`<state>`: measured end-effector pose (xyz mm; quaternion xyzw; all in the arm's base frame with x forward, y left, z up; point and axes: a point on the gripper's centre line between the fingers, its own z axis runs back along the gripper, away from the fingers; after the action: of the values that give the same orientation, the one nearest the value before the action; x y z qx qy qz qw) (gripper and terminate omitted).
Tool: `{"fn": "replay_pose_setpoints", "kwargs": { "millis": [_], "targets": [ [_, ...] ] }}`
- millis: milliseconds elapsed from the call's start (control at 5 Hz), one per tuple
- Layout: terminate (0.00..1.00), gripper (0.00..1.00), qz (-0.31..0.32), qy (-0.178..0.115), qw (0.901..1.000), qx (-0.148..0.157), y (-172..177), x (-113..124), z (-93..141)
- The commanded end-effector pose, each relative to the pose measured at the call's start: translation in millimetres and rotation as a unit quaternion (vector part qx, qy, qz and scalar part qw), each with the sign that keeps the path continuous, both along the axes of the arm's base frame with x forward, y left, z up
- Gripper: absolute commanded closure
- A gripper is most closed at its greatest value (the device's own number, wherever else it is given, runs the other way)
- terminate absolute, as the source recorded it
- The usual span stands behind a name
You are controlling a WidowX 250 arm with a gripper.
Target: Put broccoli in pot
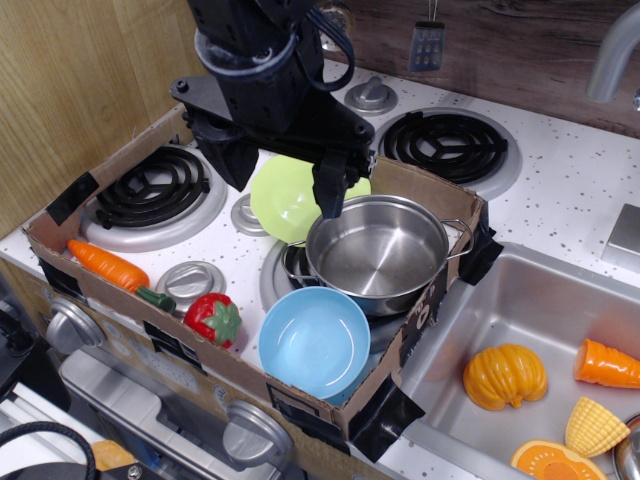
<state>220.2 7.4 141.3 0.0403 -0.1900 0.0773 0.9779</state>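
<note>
On the toy stove counter (600,190), the black fingers (328,195) hung just over the far rim of the shiny pot (378,252), but I could not see the broccoli or tell whether the fingers held anything.

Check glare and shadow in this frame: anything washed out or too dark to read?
In the observation.image view: the pot interior shows soft bright reflections, still readable; the gripper and arm are near-black with little detail, so jaw state is unclear; the lime-green plate sits partly under the arm; focus is mildly soft overall; no broccoli is visible.
</note>
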Motion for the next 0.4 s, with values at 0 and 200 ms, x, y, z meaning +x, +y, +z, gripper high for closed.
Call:
{"fn": "replay_pose_setpoints", "kwargs": {
  "millis": [0,200],
  "targets": [
    [0.0,0.0,0.0,0.0,1.0,0.0,0,0,0],
    [0.0,0.0,-0.032,-0.004,0.9995,0.0,28,15,-14]
  ]
}}
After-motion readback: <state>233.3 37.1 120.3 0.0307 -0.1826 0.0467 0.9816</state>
